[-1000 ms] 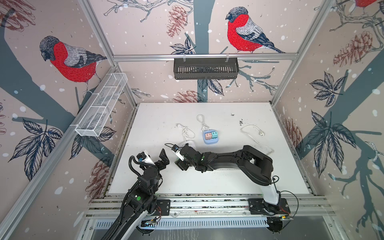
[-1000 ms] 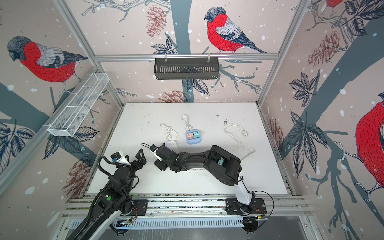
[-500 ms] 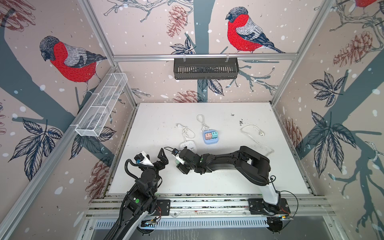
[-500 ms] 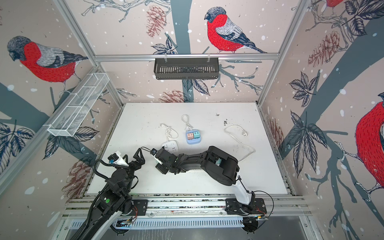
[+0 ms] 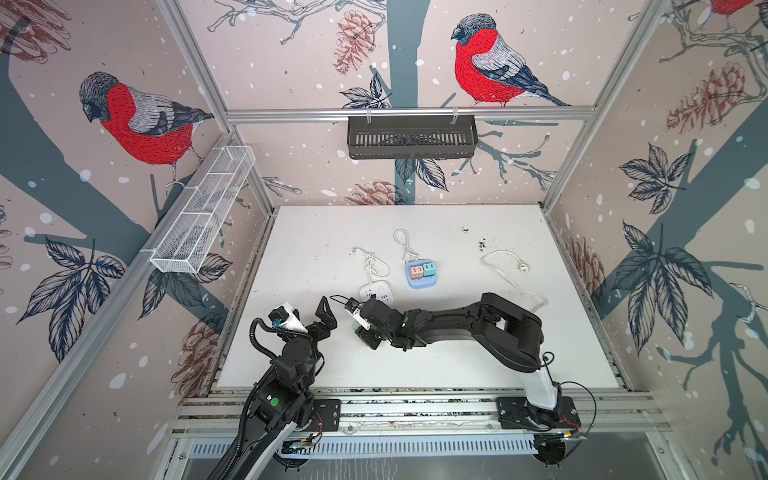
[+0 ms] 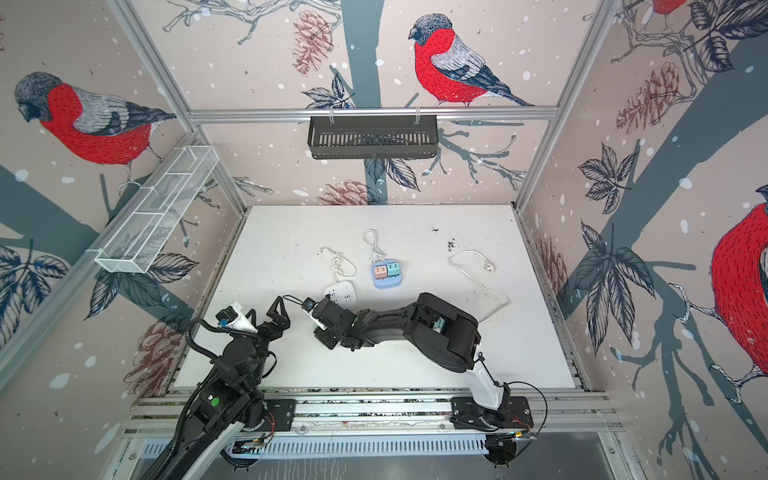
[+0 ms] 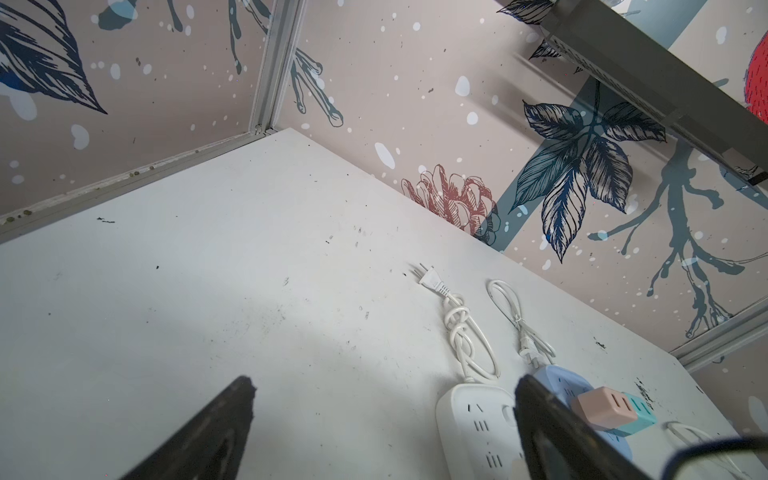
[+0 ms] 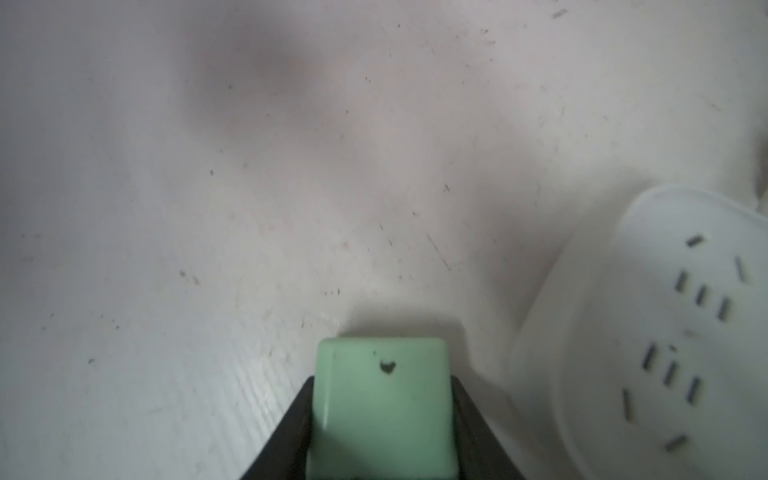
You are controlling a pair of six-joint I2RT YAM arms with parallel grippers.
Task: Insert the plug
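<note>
A mint-green square plug [image 8: 384, 399] sits between the black fingers [image 8: 299, 415] of my right gripper [image 8: 382, 384], which is shut on it just above the white table. In both top views that gripper [image 5: 358, 328] [image 6: 319, 328] is stretched across to the left, just in front of the white power strip [image 5: 377, 292] [image 6: 341, 293] [image 8: 665, 332], whose sockets face up. My left gripper [image 5: 327, 311] [image 6: 279, 312] [image 7: 382, 401] stands open and empty a little to the left of it, with the white power strip [image 7: 478, 424] between its fingers in the left wrist view.
A blue power strip [image 5: 421, 281] [image 7: 557, 380] carrying a pink plug [image 7: 604, 409] and a teal plug [image 7: 642, 415] lies behind the white one. The white strip's knotted cord ends in a two-pin plug [image 7: 430, 278]. A loose white cable [image 5: 505, 270] lies at the right.
My right gripper's jaws have closed onto the green plug, and it has drifted slightly towards the front. The left arm has barely moved.
</note>
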